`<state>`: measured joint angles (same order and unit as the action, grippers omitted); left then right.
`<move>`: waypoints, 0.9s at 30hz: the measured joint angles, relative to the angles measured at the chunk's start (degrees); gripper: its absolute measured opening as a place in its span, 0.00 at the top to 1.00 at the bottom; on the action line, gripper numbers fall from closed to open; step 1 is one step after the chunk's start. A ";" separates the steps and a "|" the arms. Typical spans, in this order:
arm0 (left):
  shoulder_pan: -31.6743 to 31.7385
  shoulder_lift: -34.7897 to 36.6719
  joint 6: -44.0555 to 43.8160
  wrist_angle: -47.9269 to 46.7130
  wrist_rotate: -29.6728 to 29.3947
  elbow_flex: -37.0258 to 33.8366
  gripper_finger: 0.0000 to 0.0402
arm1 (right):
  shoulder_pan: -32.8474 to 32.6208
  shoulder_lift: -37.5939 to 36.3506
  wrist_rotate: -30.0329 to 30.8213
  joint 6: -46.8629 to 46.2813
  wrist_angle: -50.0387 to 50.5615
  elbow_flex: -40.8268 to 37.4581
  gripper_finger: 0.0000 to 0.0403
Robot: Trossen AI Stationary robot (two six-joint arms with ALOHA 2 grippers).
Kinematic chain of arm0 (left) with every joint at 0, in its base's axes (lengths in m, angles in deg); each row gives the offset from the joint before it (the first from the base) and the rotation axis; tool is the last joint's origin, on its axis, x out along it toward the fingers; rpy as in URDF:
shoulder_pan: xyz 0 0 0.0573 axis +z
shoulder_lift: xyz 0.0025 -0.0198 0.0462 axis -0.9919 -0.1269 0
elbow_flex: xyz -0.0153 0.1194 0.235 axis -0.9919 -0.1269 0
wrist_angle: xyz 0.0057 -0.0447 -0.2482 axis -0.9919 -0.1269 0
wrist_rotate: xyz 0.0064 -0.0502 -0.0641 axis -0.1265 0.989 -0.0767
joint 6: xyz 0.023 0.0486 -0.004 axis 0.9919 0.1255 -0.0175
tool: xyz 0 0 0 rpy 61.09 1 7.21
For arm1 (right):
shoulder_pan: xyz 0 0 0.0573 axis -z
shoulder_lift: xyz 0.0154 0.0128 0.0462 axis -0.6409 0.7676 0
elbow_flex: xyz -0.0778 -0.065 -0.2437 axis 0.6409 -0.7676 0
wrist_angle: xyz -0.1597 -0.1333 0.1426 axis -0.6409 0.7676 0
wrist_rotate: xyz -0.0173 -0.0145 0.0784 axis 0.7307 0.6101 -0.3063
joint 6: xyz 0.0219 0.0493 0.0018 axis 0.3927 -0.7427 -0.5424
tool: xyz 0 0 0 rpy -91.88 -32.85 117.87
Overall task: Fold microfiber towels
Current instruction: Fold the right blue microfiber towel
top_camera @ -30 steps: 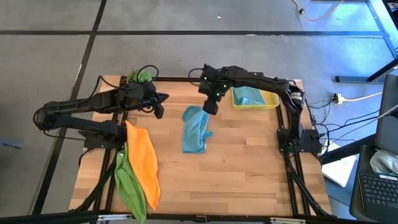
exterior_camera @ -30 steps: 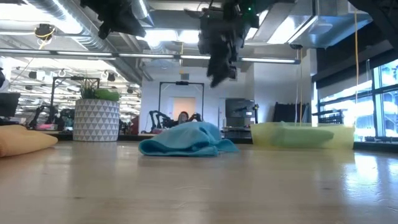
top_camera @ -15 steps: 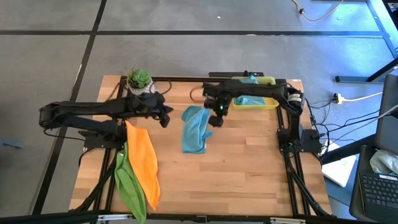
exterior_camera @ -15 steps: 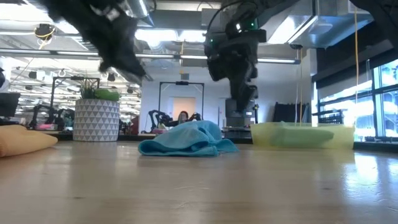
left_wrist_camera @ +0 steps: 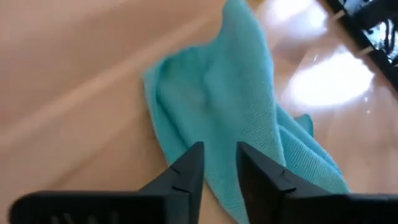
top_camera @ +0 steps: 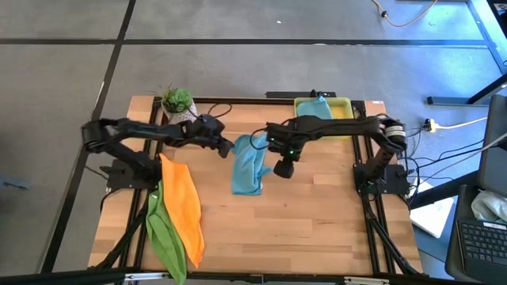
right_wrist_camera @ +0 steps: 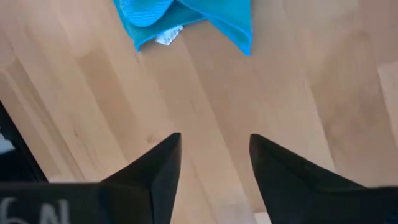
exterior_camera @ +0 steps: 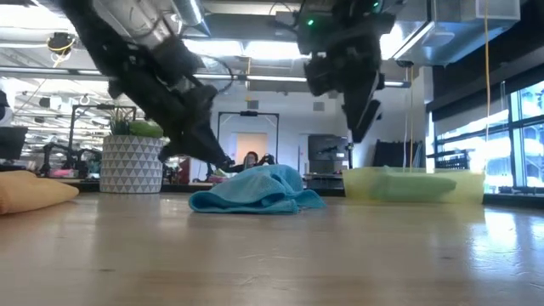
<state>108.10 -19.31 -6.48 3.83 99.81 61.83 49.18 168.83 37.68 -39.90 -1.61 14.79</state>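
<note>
Lying crumpled in the middle of the table point(top_camera: 317, 222), the blue towel point(top_camera: 247, 165) is flanked by the left gripper point(top_camera: 226, 147) and right gripper point(top_camera: 283, 169), both spread apart and empty, while a plant pot point(top_camera: 177, 103), yellow tray point(top_camera: 339, 107), orange towel point(top_camera: 181, 207) and green towel point(top_camera: 165, 236) are seen nearby.

Only a few white characters, like "6 N", can be read, on the right gripper in the right wrist view; a small white tag point(right_wrist_camera: 168, 36) shows at the edge of the teal towel point(right_wrist_camera: 186, 15), ahead of the right gripper's point(right_wrist_camera: 214, 158) fingertips, but any print on it is too small to make out.
</note>
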 joint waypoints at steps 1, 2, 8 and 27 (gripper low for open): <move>0.52 -1.89 -0.51 0.69 1.85 0.28 0.76 | -0.12 -1.23 0.02 -1.26 -0.42 -0.90 0.53; 0.93 -3.77 -0.79 0.82 3.71 0.82 0.74 | -0.26 -2.29 0.03 -2.56 -0.66 -1.70 0.54; 1.44 -11.78 0.00 0.75 7.19 3.91 0.69 | -0.85 -9.36 0.20 -8.00 -2.65 -6.98 0.56; 0.20 -13.83 13.69 -31.25 2.14 24.57 1.00 | -2.08 -22.55 3.44 -10.09 -12.05 -18.31 0.57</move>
<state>108.30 -33.13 7.21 -27.42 101.95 86.40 47.10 146.28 41.12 -49.98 -13.66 -3.52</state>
